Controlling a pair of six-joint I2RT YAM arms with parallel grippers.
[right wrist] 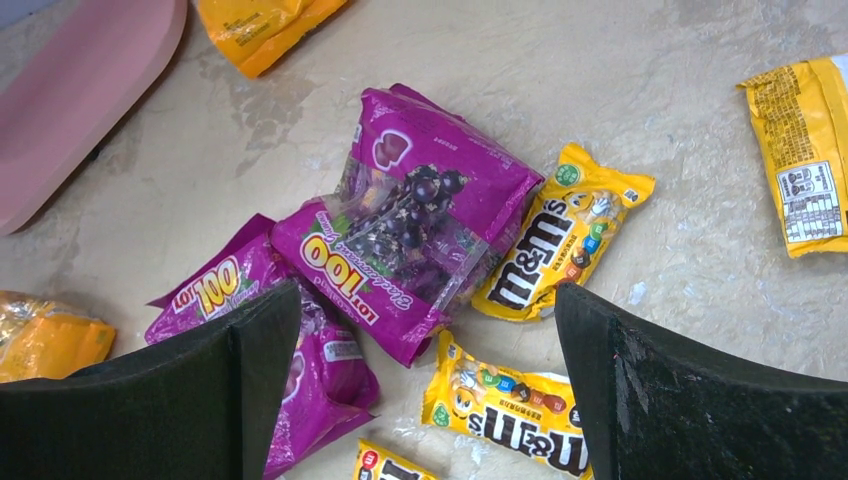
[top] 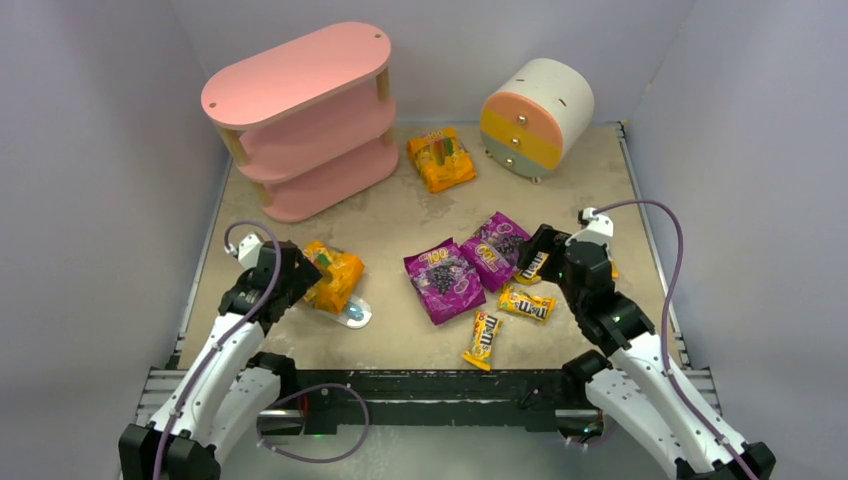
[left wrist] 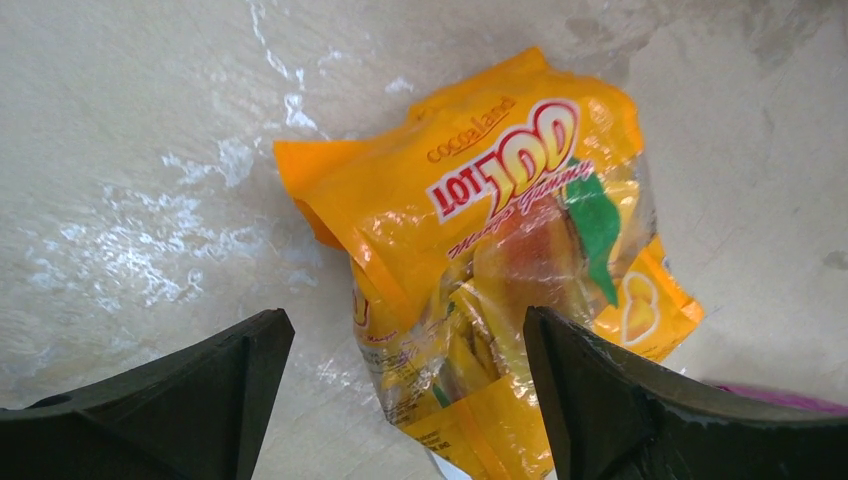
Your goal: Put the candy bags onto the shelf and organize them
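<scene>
Candy bags (top: pixel 445 280) scattered on table (top: pixel 400 215), outside shelf (top: pixel 295 75).

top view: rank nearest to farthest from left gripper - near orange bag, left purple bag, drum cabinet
1. near orange bag, right at the left gripper
2. left purple bag, in the middle
3. drum cabinet, far back right

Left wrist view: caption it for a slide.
Open left claw poised over an orange-yellow candy bag on the table.

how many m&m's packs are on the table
4 m&m's packs: one near the front edge, one beyond it, one against a purple bag, one face-down at right.
</scene>
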